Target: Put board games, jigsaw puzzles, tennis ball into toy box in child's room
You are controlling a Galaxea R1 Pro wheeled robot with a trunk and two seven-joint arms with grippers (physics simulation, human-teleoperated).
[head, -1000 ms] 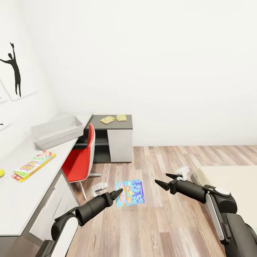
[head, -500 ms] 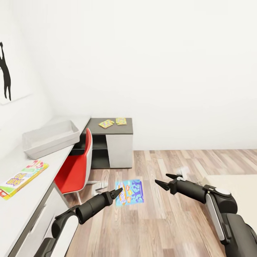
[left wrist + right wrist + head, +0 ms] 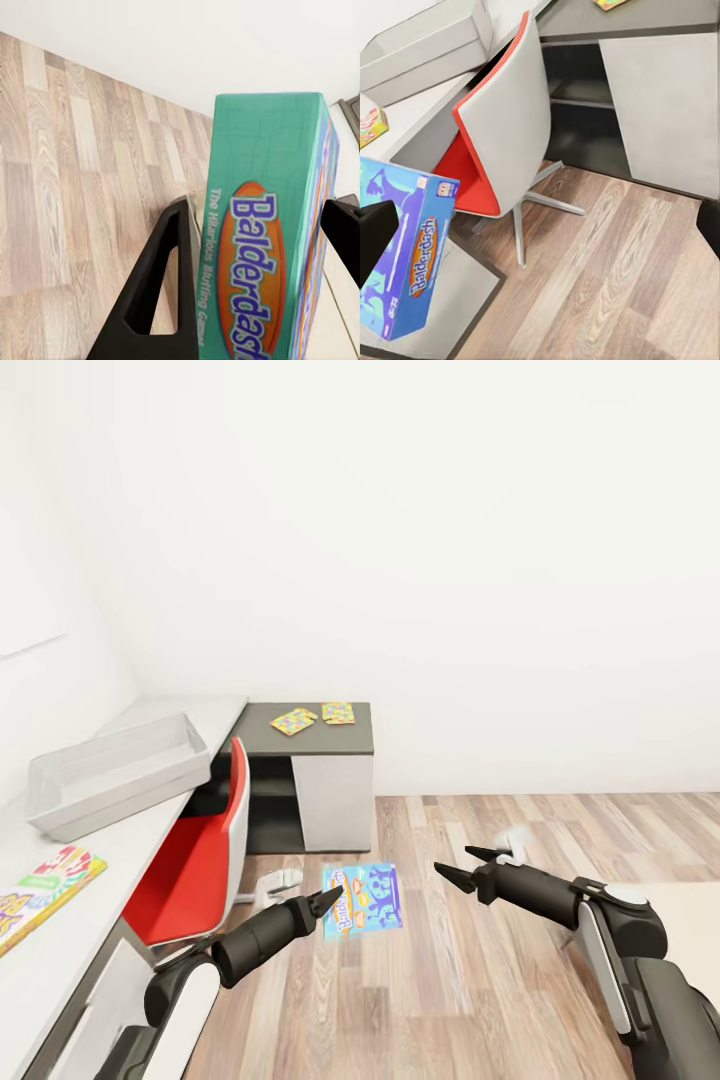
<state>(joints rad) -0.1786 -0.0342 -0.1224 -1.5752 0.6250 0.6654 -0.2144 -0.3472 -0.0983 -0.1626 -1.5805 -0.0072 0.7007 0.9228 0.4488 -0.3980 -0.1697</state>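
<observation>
White-walled room with wood-plank floor: left gripper (image 3: 330, 903) clamps the blue Balderdash game box (image 3: 363, 898) by one edge, right gripper (image 3: 452, 865) seemingly empty and spread, so it may slip before reaching the shallow grey toy box (image 3: 110, 772) at centre left.

The head view looks forward and down toward the table (image 3: 120, 840) corner. The left wrist view sits close against the blue board game (image 3: 270, 247). The right wrist view faces the red chair (image 3: 499, 150), sharing that game.

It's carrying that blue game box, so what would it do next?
Probably roll closer to the table: the left gripper holds the Balderdash box over bare floor, and the grey toy box sits across the red chair, seemingly beyond reach.
</observation>
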